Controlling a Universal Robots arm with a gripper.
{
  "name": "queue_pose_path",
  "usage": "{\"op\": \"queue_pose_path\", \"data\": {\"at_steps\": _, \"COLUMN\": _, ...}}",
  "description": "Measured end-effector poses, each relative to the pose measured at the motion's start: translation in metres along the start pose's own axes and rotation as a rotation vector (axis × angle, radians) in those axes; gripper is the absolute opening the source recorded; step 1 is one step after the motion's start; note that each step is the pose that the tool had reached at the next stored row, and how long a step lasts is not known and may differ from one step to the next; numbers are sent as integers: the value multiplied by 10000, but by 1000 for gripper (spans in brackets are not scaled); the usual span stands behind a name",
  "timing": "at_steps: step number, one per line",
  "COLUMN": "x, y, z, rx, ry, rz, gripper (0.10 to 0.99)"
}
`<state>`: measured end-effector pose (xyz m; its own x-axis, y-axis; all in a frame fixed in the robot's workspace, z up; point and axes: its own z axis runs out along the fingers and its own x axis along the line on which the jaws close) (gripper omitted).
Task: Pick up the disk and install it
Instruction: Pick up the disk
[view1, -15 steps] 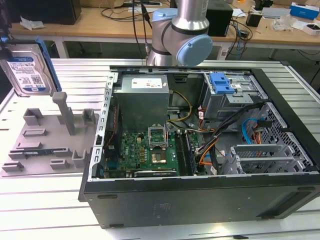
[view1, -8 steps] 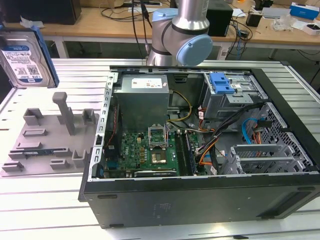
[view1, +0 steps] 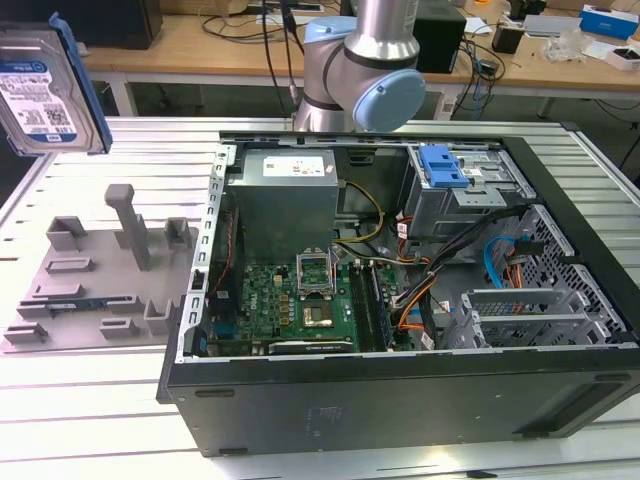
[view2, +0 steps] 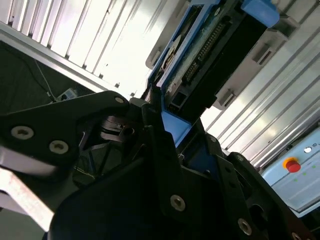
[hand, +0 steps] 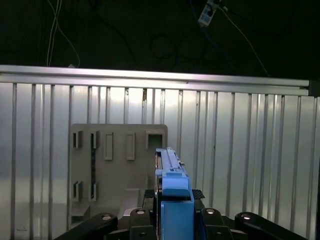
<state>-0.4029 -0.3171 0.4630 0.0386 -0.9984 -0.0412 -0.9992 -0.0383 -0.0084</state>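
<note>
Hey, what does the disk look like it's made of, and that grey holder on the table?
The disk: silver body, probably bare metal by its dull sheen, with a paper-like white-and-blue label; its blue bracket looks like moulded plastic. The grey holder: matte, uniform grey, likely plastic.

The exterior view looks down from high across the open black metal computer case (view1: 400, 400) and ribbed aluminium bench (view1: 90, 400). Both wrist views sit close behind the black end effector (hand: 172, 220) (view2: 160, 117), the first facing down at the bench. All three share the blue-framed silver disk (view1: 45, 95) (view2: 205, 50) (hand: 170, 165).
</note>
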Motion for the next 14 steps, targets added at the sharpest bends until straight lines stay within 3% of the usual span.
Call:
{"op": "queue_pose_path", "data": {"at_steps": 5, "x": -6, "y": -3, "z": -150, "rx": 4, "ry": -60, "rz": 1, "gripper": 369}}
{"op": "queue_pose_path", "data": {"at_steps": 8, "x": -11, "y": -7, "z": -274, "rx": 7, "ry": -142, "rz": 0, "gripper": 369}}
{"op": "queue_pose_path", "data": {"at_steps": 14, "x": -10, "y": -6, "z": -285, "rx": 8, "ry": -158, "rz": 2, "gripper": 369}}
